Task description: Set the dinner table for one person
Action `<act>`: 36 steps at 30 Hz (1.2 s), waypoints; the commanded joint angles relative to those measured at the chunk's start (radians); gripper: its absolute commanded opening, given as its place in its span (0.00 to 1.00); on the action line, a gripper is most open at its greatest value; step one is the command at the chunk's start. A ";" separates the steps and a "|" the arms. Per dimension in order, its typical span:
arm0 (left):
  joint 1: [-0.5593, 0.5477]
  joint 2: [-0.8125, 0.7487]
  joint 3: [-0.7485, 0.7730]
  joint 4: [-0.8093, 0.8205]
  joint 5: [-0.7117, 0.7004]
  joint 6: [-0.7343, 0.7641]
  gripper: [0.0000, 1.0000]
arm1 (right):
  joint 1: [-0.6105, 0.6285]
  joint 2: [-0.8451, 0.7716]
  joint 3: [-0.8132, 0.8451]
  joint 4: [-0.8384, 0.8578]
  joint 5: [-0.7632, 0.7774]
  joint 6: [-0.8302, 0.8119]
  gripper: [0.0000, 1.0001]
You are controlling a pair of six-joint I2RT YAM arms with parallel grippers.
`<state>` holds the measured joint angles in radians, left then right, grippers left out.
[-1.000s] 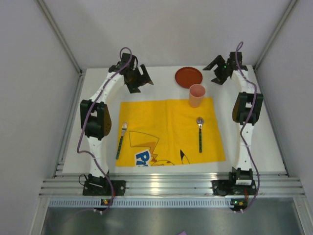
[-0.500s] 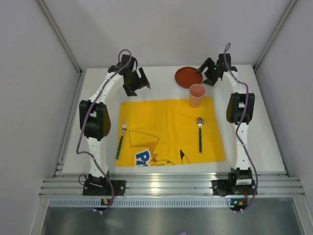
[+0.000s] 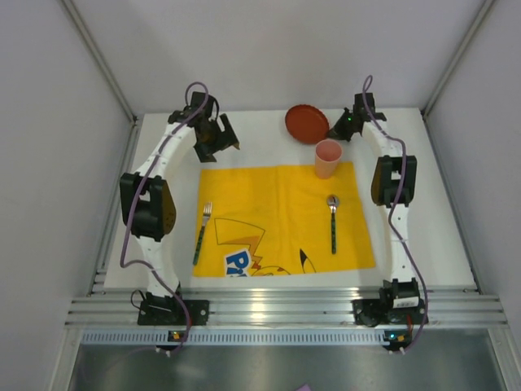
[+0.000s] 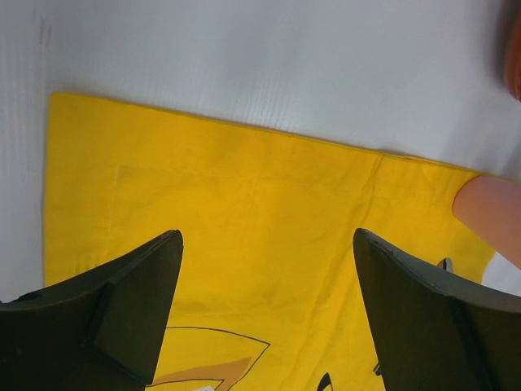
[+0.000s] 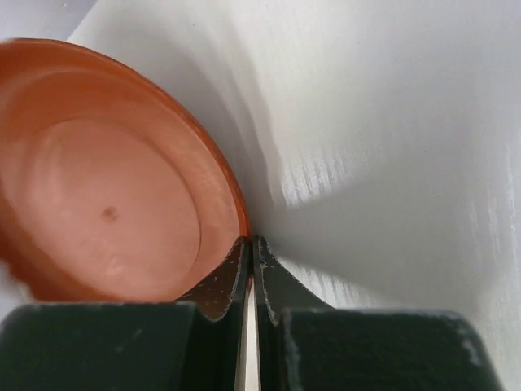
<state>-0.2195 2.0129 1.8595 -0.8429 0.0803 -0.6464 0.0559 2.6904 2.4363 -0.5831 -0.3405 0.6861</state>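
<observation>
The large white matte surface (image 3: pixel 260 140), edged with silver rails, carried everything. The round red-brown plastic plate (image 3: pixel 305 122) lay near its far edge, right of centre. The right gripper (image 5: pixel 252 243) had its fingers pressed together, tips touching the plate's right rim; whether the rim was pinched could not be told. The plate lay to this gripper's left, and the right arm was far nearer it. Its likely place, between the green-handled fork (image 3: pixel 201 234) and spoon (image 3: pixel 333 220) on the yellow cartoon-print cloth mat (image 3: pixel 277 204), lay nearward and left, past the pink cup (image 3: pixel 328 156). The left gripper (image 4: pixel 266 236) hung wide open over the mat's far-left corner. Blue lettering at the mat's near edge began with a "P"; the rest was unreadable.
</observation>
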 commanded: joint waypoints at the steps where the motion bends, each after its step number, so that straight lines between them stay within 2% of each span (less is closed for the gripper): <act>1: 0.012 -0.077 -0.022 -0.005 -0.004 0.037 0.91 | -0.028 -0.001 -0.011 -0.077 0.120 -0.062 0.00; 6: 0.012 -0.103 -0.057 0.005 0.019 0.074 0.91 | -0.126 -0.159 -0.126 0.072 0.084 -0.011 0.00; 9: 0.012 -0.121 -0.072 0.005 0.009 0.097 0.91 | -0.172 -0.271 -0.119 0.121 0.046 0.023 0.00; 13: 0.031 -0.172 -0.105 0.001 -0.020 0.113 0.91 | -0.192 -0.464 -0.129 0.135 0.006 0.020 0.00; 16: 0.049 -0.229 -0.160 -0.015 -0.033 0.108 0.91 | -0.177 -0.613 -0.213 0.125 -0.043 -0.023 0.00; 22: 0.052 -0.381 -0.357 0.027 -0.050 0.119 0.91 | -0.056 -0.926 -0.526 0.034 -0.092 -0.187 0.00; 23: 0.052 -0.397 -0.384 0.037 -0.048 0.120 0.91 | 0.015 -0.958 -0.572 0.022 -0.100 -0.235 0.00; 28: 0.052 -0.470 -0.502 0.088 -0.039 0.136 0.91 | 0.151 -1.160 -0.940 -0.044 -0.106 -0.277 0.00; 33: 0.052 -0.496 -0.546 0.107 -0.014 0.142 0.91 | 0.268 -1.242 -1.210 -0.070 0.053 -0.264 0.00; 36: 0.052 -0.500 -0.560 0.104 0.009 0.142 0.91 | 0.291 -1.227 -1.281 -0.041 0.069 -0.243 0.00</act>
<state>-0.1665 1.5661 1.3083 -0.7918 0.0593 -0.5209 0.3233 1.4841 1.1660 -0.6563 -0.3317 0.4423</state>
